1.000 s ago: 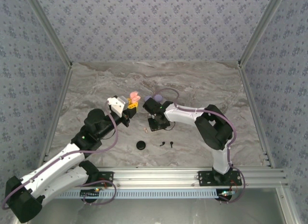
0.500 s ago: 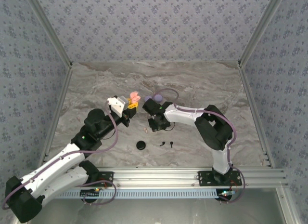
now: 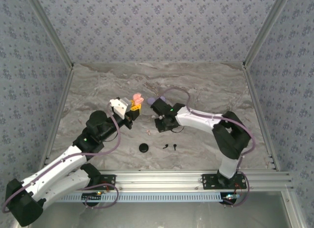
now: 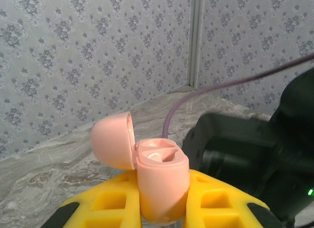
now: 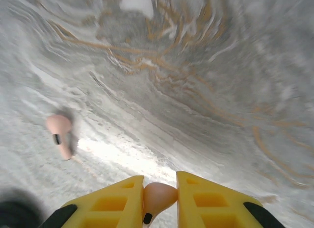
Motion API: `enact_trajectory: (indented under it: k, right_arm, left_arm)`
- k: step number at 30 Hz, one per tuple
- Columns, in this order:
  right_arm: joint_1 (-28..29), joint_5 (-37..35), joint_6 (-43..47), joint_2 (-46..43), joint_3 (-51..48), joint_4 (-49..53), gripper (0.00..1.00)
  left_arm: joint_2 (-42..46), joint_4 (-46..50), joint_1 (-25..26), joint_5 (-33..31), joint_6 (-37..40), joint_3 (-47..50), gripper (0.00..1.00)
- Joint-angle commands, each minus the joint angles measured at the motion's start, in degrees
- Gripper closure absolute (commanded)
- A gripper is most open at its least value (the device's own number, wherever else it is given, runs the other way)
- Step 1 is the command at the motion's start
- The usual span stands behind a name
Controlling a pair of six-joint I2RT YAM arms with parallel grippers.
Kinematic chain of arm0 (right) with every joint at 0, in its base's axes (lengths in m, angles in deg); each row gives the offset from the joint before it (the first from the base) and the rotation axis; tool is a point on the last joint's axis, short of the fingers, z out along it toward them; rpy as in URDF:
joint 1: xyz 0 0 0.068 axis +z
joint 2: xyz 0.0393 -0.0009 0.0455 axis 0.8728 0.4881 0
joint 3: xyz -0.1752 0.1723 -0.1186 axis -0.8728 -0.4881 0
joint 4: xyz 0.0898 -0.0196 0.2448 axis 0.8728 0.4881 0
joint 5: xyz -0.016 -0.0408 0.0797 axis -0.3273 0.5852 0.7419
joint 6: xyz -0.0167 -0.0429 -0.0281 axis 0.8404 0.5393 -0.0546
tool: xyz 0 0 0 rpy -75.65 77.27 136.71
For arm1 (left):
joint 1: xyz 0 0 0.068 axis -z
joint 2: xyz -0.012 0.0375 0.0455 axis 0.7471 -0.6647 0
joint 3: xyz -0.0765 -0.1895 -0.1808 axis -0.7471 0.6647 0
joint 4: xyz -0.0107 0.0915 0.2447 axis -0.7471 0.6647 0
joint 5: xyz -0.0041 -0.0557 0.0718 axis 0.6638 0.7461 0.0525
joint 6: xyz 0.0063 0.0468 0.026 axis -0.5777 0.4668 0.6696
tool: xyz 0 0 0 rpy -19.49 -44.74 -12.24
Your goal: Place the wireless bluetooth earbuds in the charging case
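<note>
Top view overhead, facing table; wrist views close behind jaws

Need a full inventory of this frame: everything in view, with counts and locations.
pale pink round charging case: 1, pink, lid open, clamped in the left gripper above the table
pale pink stemmed earbuds: 2, pink, one between the right gripper's fingers, one lying on the table
black round case: 1, black, on the table, near centre
black stemmed earbuds: 2, black, on the table just right of the black case
lilac rounded object: 1, lilac, partly hidden behind the right arm
marble-patterned table: 1, grey
left gripper: 1, yellow fingers, shut on the case
right gripper: 1, yellow fingers, shut on an earbud
</note>
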Motion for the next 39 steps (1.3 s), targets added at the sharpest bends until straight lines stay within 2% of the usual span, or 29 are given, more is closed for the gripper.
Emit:
enact_trajectory:
  k: [1, 9, 15, 22, 39]
  right_arm:
    - [-2.04, -2.07, 2.30, -7.93, -1.54, -2.36, 0.78]
    - [-6.03, 0.22, 6.59, -23.32, -0.95, -4.40, 0.77]
    - [-6.29, 1.09, 7.83, -29.06, 3.07, -4.74, 0.77]
    - [-5.35, 1.49, 7.25, -31.12, 3.48, -7.07, 0.77]
    - [-3.23, -0.75, 7.00, -31.74, 2.62, -9.69, 0.77]
  left_arm:
    - [-1.40, -3.96, 0.20, 2.90, -1.32, -0.36, 1.00]
    - [-8.74, -9.88, 0.28, 9.91, -3.33, -2.22, 1.00]
    - [-15.15, -12.82, 0.58, 16.05, -3.42, -5.31, 1.00]
    - [-19.80, -13.87, 1.25, 20.16, -2.86, -8.37, 1.00]
    - [-22.75, -14.44, 2.25, 20.48, -3.60, -10.13, 1.00]
